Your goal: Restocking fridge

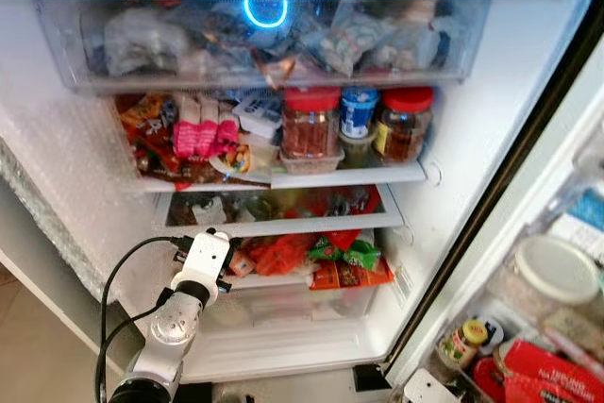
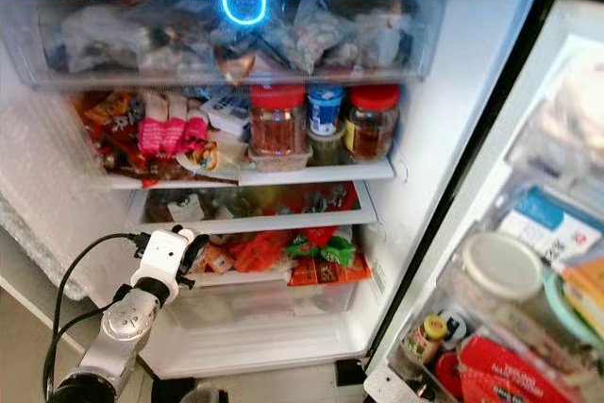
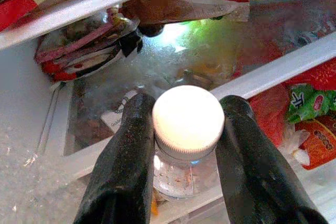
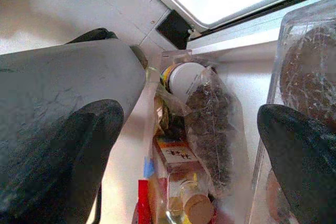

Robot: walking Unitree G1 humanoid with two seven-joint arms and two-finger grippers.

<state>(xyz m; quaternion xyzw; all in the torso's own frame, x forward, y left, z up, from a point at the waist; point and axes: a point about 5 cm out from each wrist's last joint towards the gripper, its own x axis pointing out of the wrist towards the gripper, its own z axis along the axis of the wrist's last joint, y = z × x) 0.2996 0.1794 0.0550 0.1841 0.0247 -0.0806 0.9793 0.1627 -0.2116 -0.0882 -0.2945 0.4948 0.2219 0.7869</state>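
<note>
The fridge stands open in front of me. My left arm reaches into its lower shelf [image 1: 283,282], with the left gripper [image 1: 230,260] at the shelf's left end beside orange and green snack packets [image 1: 330,257]. In the left wrist view the left gripper [image 3: 187,102] is shut on a small clear jar with a white lid [image 3: 188,121], one black finger [image 3: 123,156] on each side. The jar is upright, just above the shelf's front edge. In the right wrist view the right gripper [image 4: 189,119] is open, its fingers wide apart above the door bin's bags and bottles [image 4: 207,124].
A clear top drawer [image 1: 264,44] holds bags. Below it stand two red-lidded jars [image 1: 311,125], a blue-lidded cup [image 1: 359,110] and pink packets [image 1: 198,129]. A crisper drawer [image 1: 302,307] sits at the bottom. The open door on the right carries a white-lidded tub [image 1: 557,271] and small jars [image 1: 467,339].
</note>
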